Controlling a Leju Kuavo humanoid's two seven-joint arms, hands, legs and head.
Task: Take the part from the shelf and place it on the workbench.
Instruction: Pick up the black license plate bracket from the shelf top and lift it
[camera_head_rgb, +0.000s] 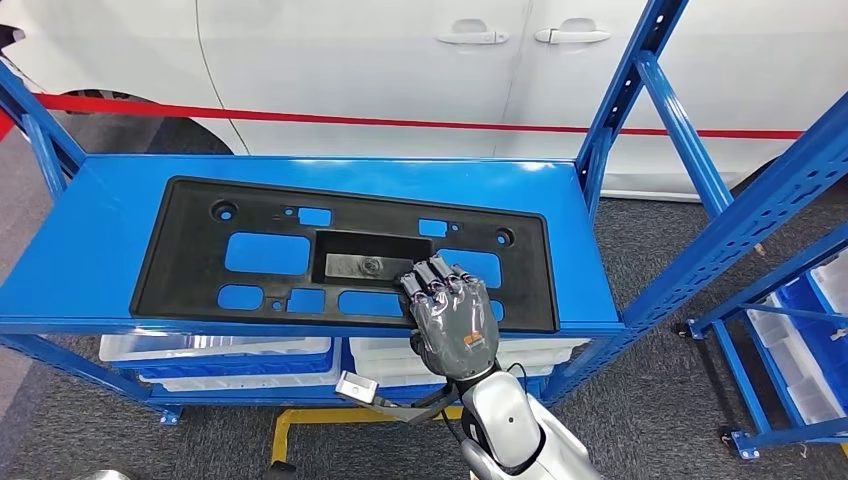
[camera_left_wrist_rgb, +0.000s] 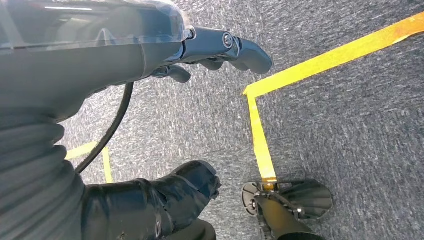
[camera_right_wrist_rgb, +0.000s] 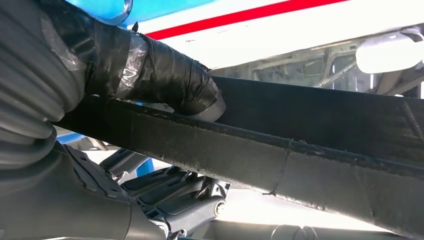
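Observation:
A long black plastic part (camera_head_rgb: 190, 240) with several cutouts is held up above the blue shelf top (camera_head_rgb: 90, 250). My right hand (camera_head_rgb: 452, 315) is at the part's near edge, right of centre, with its fingers (camera_head_rgb: 436, 280) lying over the top face. In the right wrist view the taped thumb (camera_right_wrist_rgb: 160, 75) presses one face of the part's edge (camera_right_wrist_rgb: 310, 160) and the fingers (camera_right_wrist_rgb: 175, 200) sit on the opposite face, so the hand grips it. My left hand (camera_left_wrist_rgb: 100, 60) hangs over the carpet with fingers apart, holding nothing.
A white car (camera_head_rgb: 400, 80) stands close behind the shelf, behind a red barrier line (camera_head_rgb: 400, 122). Blue rack uprights (camera_head_rgb: 690, 130) slant up at the right. White bins (camera_head_rgb: 220, 350) sit under the shelf top. Yellow tape (camera_left_wrist_rgb: 260, 135) marks the grey carpet.

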